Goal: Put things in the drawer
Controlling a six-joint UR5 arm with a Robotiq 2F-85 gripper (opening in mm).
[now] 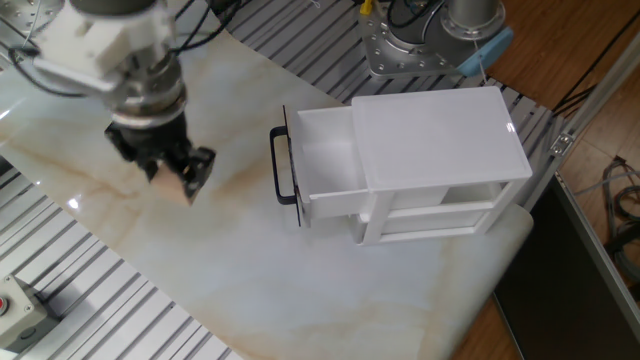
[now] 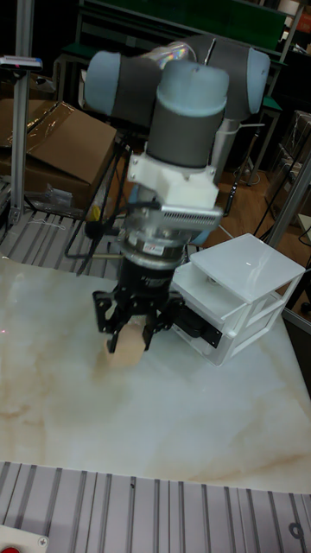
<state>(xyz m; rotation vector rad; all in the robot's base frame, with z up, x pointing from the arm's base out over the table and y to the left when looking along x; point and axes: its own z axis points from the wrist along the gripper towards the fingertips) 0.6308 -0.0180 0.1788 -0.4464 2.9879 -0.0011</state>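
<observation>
My gripper [image 1: 176, 182] hangs over the left part of the marble table, shut on the small light-tan wooden cube [image 2: 130, 342]. The cube shows clearly between the black fingers in the tall fixed view, lifted well off the tabletop. In the fixed view the fingers hide only part of it. To the gripper's right stands the white cabinet [image 1: 440, 130], with its top drawer [image 1: 328, 160] pulled open towards the gripper. The drawer's black bar handle [image 1: 283, 166] faces left, and its inside looks empty. In the tall fixed view the cabinet [image 2: 250, 281] is just right of the gripper.
The arm's metal base mount [image 1: 420, 40] stands behind the cabinet. A box with a red button [image 1: 12, 306] sits at the front left on the slatted frame. The marble slab [image 1: 300, 290] ends close to the cabinet's right side.
</observation>
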